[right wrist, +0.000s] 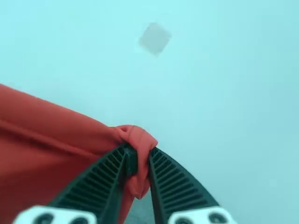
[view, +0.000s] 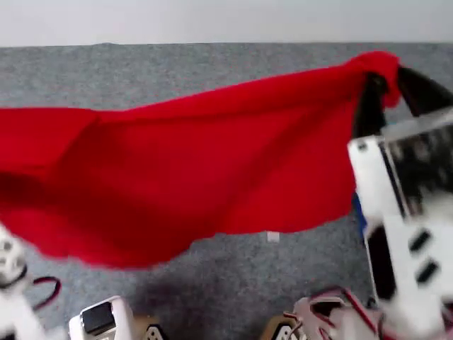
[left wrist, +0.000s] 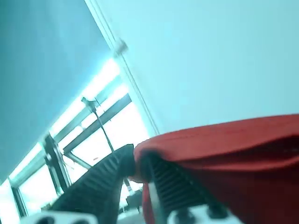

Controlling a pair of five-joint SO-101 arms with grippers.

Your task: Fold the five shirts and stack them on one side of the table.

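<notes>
A red shirt (view: 184, 170) hangs stretched in the air across the grey table (view: 233, 78), held up by both arms. My right gripper (view: 386, 85) is raised at the upper right of the high view, shut on a bunched corner of the red shirt (right wrist: 135, 140). In the left wrist view my left gripper (left wrist: 138, 161) is shut on another edge of the red shirt (left wrist: 224, 154), with the camera tilted up toward a ceiling and window. The shirt's lower hem sags toward the table's front.
The right arm's white body (view: 403, 212) stands tall at the right edge. The arm bases (view: 106, 319) sit along the front edge with a red cable (view: 46, 290) at the left. A small white tag (view: 273, 237) lies on the table.
</notes>
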